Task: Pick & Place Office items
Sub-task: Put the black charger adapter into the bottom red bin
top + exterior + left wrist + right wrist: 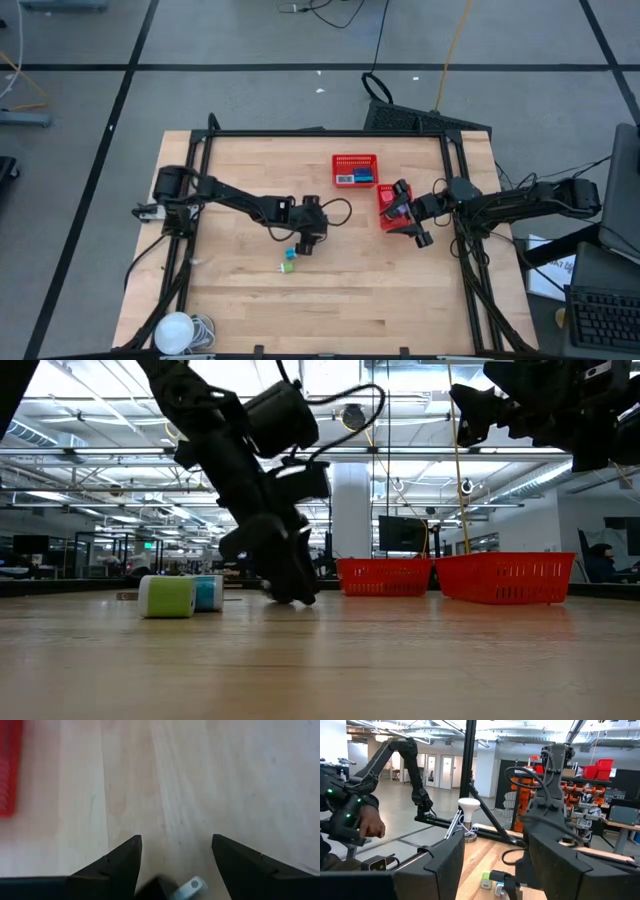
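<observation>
Green piece (166, 597) and blue piece (208, 592) lie together on the tabletop (240, 290); just beside them the left tool (305, 238) is down at the wood, fingers parted around nothing; the right tool (407, 213) hangs over a red basket (390, 214), fingers apart, empty.

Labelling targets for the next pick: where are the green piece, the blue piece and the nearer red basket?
green piece (167, 597), low view, front face.
blue piece (209, 593), low view, visible side.
nearer red basket (505, 578), low view, mesh wall.
</observation>
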Robot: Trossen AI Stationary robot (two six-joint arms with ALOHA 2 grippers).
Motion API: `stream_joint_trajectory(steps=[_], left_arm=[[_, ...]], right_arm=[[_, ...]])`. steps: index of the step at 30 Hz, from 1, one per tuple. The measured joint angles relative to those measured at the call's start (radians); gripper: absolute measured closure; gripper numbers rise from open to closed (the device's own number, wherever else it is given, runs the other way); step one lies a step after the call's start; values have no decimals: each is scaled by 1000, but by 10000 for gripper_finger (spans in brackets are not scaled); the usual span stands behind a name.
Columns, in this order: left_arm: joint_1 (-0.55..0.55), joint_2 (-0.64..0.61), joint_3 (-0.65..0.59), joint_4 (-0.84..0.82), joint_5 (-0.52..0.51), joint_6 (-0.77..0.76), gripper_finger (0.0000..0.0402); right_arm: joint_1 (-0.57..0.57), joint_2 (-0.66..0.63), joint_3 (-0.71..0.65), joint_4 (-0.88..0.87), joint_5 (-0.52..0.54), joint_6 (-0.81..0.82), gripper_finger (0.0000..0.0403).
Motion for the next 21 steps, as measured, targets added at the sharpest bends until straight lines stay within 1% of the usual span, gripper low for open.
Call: stream_joint_trajectory(steps=[4, 10, 13, 15, 21], left_arm=[[9, 11, 2, -19, -26, -73, 156], [35, -9, 1, -77, -60, -278, 156], [46, -49, -1, -123, -71, -296, 156], [51, -92, -1, -154, -72, -281, 156], [55, -214, -1, -340, -69, -275, 156]], right_arm=[[0, 0, 0, 0, 0, -1, 190], [0, 0, 0, -2, 0, -8, 190], [0, 0, 0, -3, -2, -8, 190], [0, 0, 0, -8, -3, -8, 190], [0, 0, 0, -6, -3, -7, 190]])
